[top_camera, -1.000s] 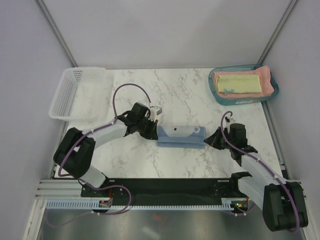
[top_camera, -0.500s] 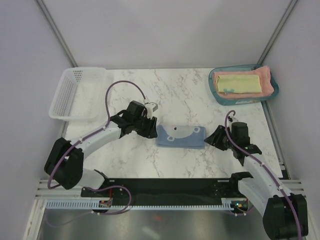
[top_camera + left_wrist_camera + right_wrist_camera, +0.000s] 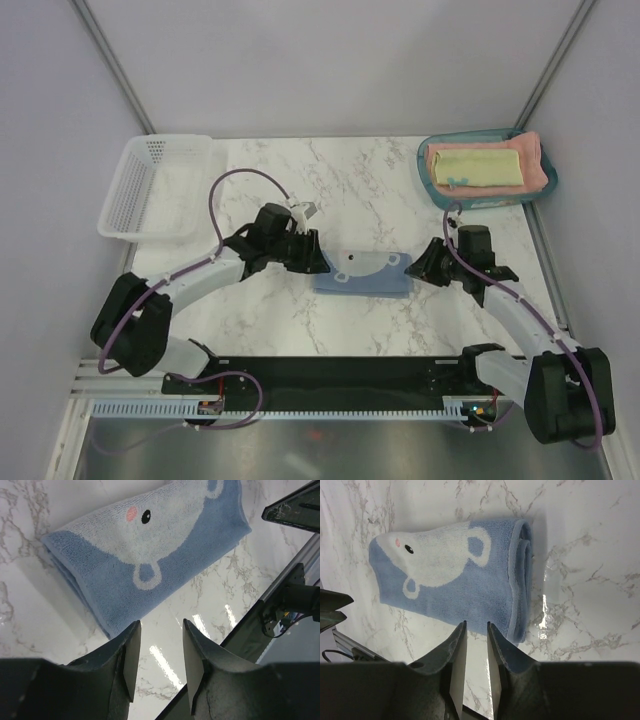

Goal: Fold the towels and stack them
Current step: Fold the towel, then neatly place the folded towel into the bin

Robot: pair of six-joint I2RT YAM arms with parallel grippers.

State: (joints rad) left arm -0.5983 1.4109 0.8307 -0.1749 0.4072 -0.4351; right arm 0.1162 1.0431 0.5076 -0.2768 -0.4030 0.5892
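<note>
Blue-grey terry cloth, the small towel (image 3: 362, 271) lay folded into a long thick pad on the marble table (image 3: 360, 190). Its white print of an animal face was turned upward. It was directly between the two grippers, one short end toward each.

The left gripper (image 3: 318, 262) was at the towel's left end. In its wrist view the towel (image 3: 150, 555) lay just ahead of the fingertips, and one corner came close to the left finger (image 3: 127, 665). I could not tell if they touched. The jaws of this gripper (image 3: 159, 655) were apart with a clear gap, and only bare marble showed between them.

The right gripper (image 3: 422, 268) was at the other end of the towel. In its wrist view the rolled edge of the towel (image 3: 455, 580) was ahead and slightly to one side, and the fingertips reached its long edge. The jaws of this gripper (image 3: 475, 650) were only a little apart, with nothing between them.

Well beyond the right gripper, toward the far right corner, a teal tray (image 3: 470, 203) held the salmon-pink towel (image 3: 535, 160), folded, with the pale-yellow towel (image 3: 478, 165) folded on top of it. Well beyond the left gripper, at the far left, was a white plastic basket (image 3: 150, 185).
</note>
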